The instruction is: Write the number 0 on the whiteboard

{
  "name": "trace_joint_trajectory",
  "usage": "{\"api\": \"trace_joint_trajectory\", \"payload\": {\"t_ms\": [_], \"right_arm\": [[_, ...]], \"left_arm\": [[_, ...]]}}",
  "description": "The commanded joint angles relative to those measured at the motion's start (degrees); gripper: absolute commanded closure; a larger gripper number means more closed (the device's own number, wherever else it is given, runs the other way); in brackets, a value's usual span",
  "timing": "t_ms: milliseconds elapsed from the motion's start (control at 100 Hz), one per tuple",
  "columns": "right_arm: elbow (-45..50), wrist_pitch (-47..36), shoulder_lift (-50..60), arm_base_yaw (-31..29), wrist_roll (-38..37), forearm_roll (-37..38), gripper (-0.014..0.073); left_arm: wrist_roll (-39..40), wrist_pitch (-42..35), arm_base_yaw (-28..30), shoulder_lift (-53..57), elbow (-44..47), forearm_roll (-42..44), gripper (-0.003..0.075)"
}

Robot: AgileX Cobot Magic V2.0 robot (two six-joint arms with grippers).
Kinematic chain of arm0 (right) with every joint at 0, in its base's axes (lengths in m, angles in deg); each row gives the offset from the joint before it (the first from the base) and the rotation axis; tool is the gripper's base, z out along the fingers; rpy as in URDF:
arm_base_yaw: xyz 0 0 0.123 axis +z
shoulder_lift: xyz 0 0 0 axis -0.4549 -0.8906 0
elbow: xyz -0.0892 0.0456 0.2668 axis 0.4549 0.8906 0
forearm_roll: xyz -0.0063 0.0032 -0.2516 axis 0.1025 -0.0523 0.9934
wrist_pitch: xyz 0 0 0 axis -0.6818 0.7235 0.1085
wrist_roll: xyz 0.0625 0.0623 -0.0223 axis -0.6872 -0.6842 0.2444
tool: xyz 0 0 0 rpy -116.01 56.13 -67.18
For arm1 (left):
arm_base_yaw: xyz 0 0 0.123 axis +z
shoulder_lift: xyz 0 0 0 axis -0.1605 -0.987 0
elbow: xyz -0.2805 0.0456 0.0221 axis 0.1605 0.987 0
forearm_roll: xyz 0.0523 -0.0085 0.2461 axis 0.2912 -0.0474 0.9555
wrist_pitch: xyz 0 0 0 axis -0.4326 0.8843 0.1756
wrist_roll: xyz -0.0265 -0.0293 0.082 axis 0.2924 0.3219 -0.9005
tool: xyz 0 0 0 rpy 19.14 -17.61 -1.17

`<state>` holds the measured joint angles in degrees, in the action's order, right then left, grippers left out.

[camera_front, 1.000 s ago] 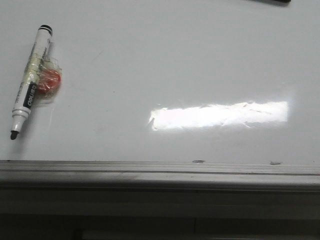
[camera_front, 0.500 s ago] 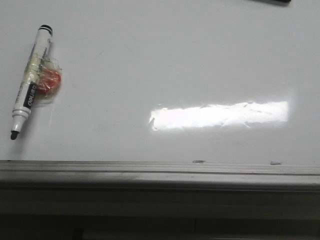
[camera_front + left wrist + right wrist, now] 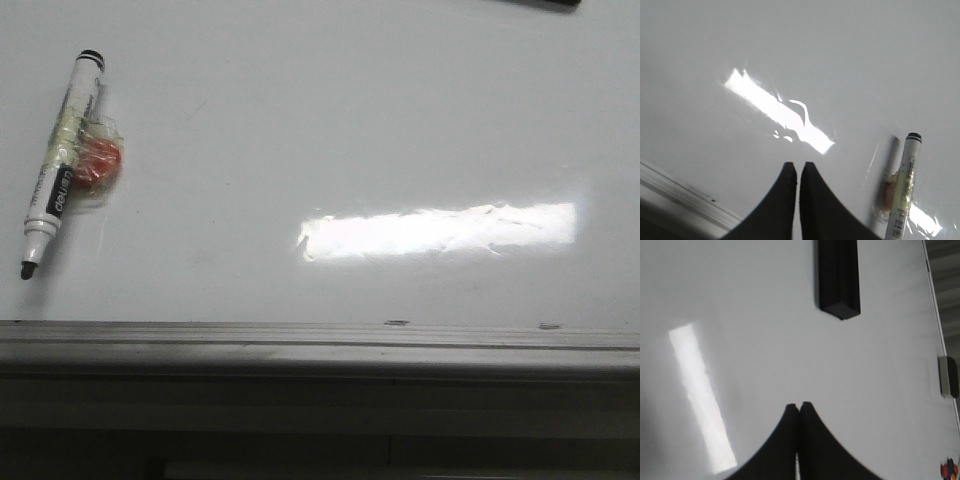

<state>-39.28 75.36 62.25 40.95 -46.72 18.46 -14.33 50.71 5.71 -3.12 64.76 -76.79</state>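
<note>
On the whiteboard [image 3: 330,120], toward the robot's left and well away from the glare strip [image 3: 440,231]: 1 marker [image 3: 60,165], lying flat, uncapped, black tip pointing toward the grey frame edge [image 3: 320,345], butt end away from it. Taped to the barrel on the glare-strip side: a red round piece [image 3: 98,163] under clear tape, touching the marker. Between the glare strip and the frame edge: 2 tiny dark specks just by the frame, not writing. No drawn 0 visible anywhere on the board surface in any view; board white and glossy throughout.

Left wrist view: left gripper [image 3: 798,170] with fingers drawn together, only a thin slit between the tips, nothing held; hangs over bare board near the glare strip, marker off to one side and apart from the fingers.

Right wrist view: right gripper [image 3: 799,408] likewise pressed together, tips touching, empty. Beyond it on the board: 1 black rectangular block [image 3: 838,277]. At the board's edge: a small grey-and-black clip [image 3: 948,376].
</note>
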Motion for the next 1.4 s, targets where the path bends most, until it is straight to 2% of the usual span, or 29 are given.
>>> {"api": "trace_joint_trajectory", "payload": {"t_ms": [0, 150, 230, 330, 420, 500, 590, 670, 850, 950, 1010, 1060, 1100, 1210, 1300, 1390], "right_arm": [[0.34, -1.28, 1.08, -0.26, 0.39, 0.48, 0.0662], [0.34, -2.40, 1.08, -0.26, 0.11, -0.05, 0.0662], [0.69, -6.45, 1.08, -0.26, -4.63, -5.54, 0.0662], [0.68, -15.96, 1.08, -0.26, -19.56, -13.60, 0.0662], [0.68, -18.89, 1.08, -0.26, -29.18, -15.10, 0.0662], [0.68, -13.61, 1.08, -0.26, -43.75, -20.15, 0.0662], [0.68, -6.26, 1.08, -0.26, -52.50, -23.37, 0.0662], [0.68, -5.62, 1.08, -0.26, -52.63, -23.36, 0.0662], [0.48, -13.27, 1.08, -0.26, -53.30, -24.69, 0.0662], [0.48, -15.34, 1.08, -0.26, -53.28, -30.36, 0.0662], [0.48, -15.34, 1.08, -0.26, -54.13, -37.47, 0.0662], [0.36, -14.52, 1.08, -0.26, -54.36, -46.16, 0.0662], [-0.28, -14.34, 0.98, -0.26, -54.36, -48.66, 0.0662], [-4.87, -11.73, -1.23, -0.13, -54.36, -45.55, 0.0647], [-12.08, -5.17, -6.27, 0.36, -54.36, -39.71, 0.0638], [-19.73, 2.10, -14.04, 1.76, -54.36, -34.25, 0.0638]], "left_arm": [[-0.06, -3.44, 0.18, 1.60, 1.86, -0.94, 0.0740], [-0.06, -3.43, 0.18, 1.60, 1.86, -1.02, 0.0740], [-0.06, -3.43, 0.18, 1.60, 1.86, -1.15, 0.0740], [-0.06, -3.43, 0.18, 1.60, 1.86, -1.15, 0.0740], [-0.06, -3.43, 0.18, 1.60, 1.86, -1.15, 0.0740], [-0.06, -3.43, 0.18, 1.60, 1.86, -1.15, 0.0740], [-0.06, -3.43, 0.18, 1.60, 1.86, -1.15, 0.0740], [-0.06, -3.43, 0.18, 1.60, 1.86, -1.15, 0.0740], [-0.06, -3.43, 0.18, 1.60, 1.86, -1.94, 0.0740], [-0.06, -3.43, 0.18, 1.60, 1.86, -8.65, 0.0740], [-0.06, -4.03, 0.18, 1.60, 1.86, -14.29, 0.0740], [-0.06, -4.93, 0.18, 1.60, 1.75, -15.39, 0.0740], [-0.06, -5.04, 0.18, 1.60, 1.35, -15.28, 0.0740], [-6.49, -2.90, 0.07, 1.49, -1.95, -15.05, 0.0740], [-15.09, 1.59, 0.07, -0.03, -7.27, -14.56, 0.0740], [-21.02, 7.73, 0.18, -4.04, -14.13, -9.65, 0.0740]]}}
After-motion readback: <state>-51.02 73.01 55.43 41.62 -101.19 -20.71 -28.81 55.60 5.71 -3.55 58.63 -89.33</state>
